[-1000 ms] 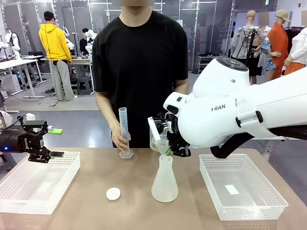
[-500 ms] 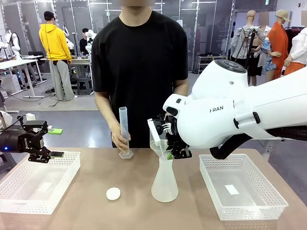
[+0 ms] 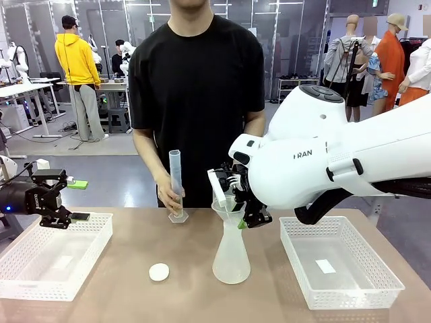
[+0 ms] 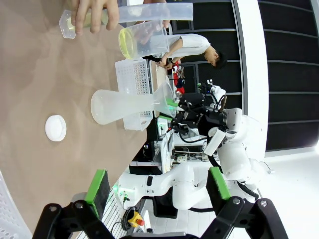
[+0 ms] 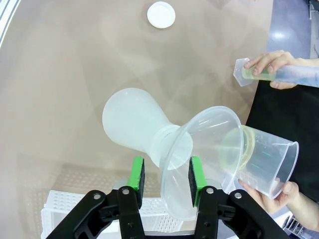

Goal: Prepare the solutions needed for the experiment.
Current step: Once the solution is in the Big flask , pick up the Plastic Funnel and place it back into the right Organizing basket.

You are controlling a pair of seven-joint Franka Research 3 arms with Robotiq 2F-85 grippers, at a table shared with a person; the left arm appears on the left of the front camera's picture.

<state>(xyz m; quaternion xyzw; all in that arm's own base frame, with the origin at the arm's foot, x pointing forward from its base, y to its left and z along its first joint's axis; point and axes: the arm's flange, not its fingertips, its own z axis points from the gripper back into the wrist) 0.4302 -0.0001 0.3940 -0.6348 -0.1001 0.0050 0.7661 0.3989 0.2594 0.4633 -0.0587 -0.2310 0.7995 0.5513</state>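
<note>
The solution (image 5: 231, 151) is a thin, clear, pale yellow pool seen through a tilted beaker (image 5: 269, 159), held by a person's hand (image 5: 295, 193) just beyond the right gripper (image 5: 166, 172) and off to one side. More of it sits in the foot of a cylinder (image 5: 279, 72) farther out. The right arm stretches across the middle, its pads partly apart astride the funnel (image 5: 204, 129) seated in the flask (image 5: 129, 124), with one pad clear of the funnel. The left gripper (image 3: 77, 200) hangs wide apart and empty.
</note>
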